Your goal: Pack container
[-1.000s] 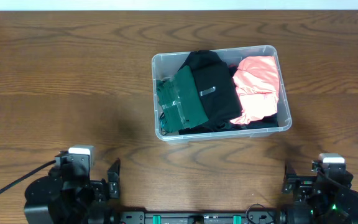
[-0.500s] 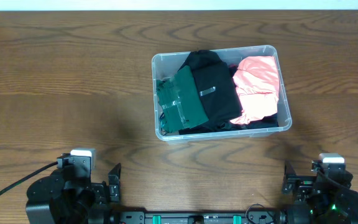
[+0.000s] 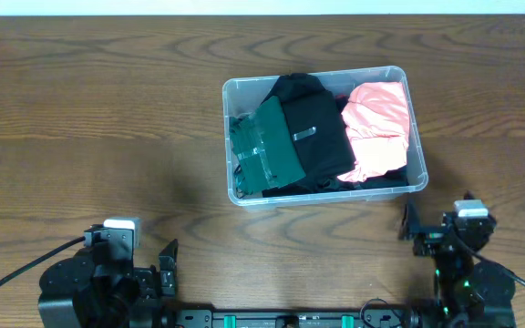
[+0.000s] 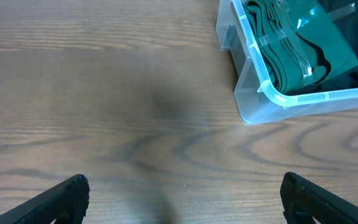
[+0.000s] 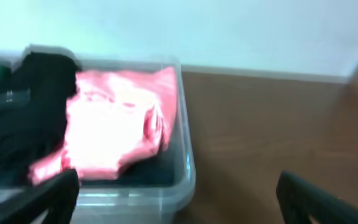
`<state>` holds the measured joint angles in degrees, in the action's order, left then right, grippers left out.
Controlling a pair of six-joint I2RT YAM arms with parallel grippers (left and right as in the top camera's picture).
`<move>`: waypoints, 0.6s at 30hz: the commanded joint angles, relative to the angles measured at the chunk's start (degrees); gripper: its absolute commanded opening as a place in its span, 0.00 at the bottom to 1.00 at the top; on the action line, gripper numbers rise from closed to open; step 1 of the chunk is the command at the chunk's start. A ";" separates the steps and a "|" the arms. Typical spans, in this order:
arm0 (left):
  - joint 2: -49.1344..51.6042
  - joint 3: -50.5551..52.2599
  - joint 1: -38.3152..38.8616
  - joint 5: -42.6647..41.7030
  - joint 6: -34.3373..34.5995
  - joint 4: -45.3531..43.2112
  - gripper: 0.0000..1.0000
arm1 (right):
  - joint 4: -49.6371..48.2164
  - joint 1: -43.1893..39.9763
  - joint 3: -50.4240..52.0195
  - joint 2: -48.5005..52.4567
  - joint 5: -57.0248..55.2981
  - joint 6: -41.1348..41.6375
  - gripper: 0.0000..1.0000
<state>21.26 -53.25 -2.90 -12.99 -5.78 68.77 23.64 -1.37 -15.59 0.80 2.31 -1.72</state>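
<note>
Overhead has the container [image 3: 321, 195] sitting centre-right on the table [image 3: 89, 118], loaded with a green garment [image 3: 270, 155], a black garment [image 3: 322, 159] and a pink garment [image 3: 376, 128]. Rigid clear plastic, likely light and slick; the thick rim on a short side looks the best hold. Left gripper [image 4: 182, 190] and right gripper [image 5: 176, 186] both spread wide, empty. Open wood left and front; right gripper near the front-right corner

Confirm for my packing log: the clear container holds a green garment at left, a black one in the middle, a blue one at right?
No: the right-hand garment is pink, not blue, as the overhead view shows. The green garment at left and black garment in the middle of the container are right.
</note>
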 commanded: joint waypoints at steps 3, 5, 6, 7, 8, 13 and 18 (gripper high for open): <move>-0.04 -0.04 -0.04 -0.26 0.70 0.02 0.98 | -18.38 0.28 12.33 -0.50 0.98 -1.57 0.99; -0.04 -0.04 -0.04 -0.26 0.70 0.02 0.98 | -22.99 0.35 15.34 -0.52 0.87 -1.60 0.99; -0.04 -0.04 -0.04 -0.26 0.70 0.02 0.98 | -21.73 0.48 15.19 -0.55 1.01 -1.55 0.99; -0.04 -0.04 -0.04 -0.26 0.70 0.02 0.98 | -21.33 0.50 15.39 -0.52 1.01 -1.38 0.99; -0.04 -0.04 -0.04 -0.26 0.70 0.02 0.98 | -19.85 0.66 15.28 -0.52 1.16 -1.33 0.99; -0.04 -0.04 -0.04 -0.26 0.70 0.02 0.98 | -19.67 0.63 15.28 -0.37 0.96 -1.33 0.99; -0.04 -0.04 -0.04 -0.26 0.70 0.02 0.98 | -19.69 0.63 15.28 -0.31 0.96 -1.33 0.99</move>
<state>21.26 -53.21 -2.90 -13.15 -5.78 68.79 3.70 -1.34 -0.40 0.73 3.01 -2.37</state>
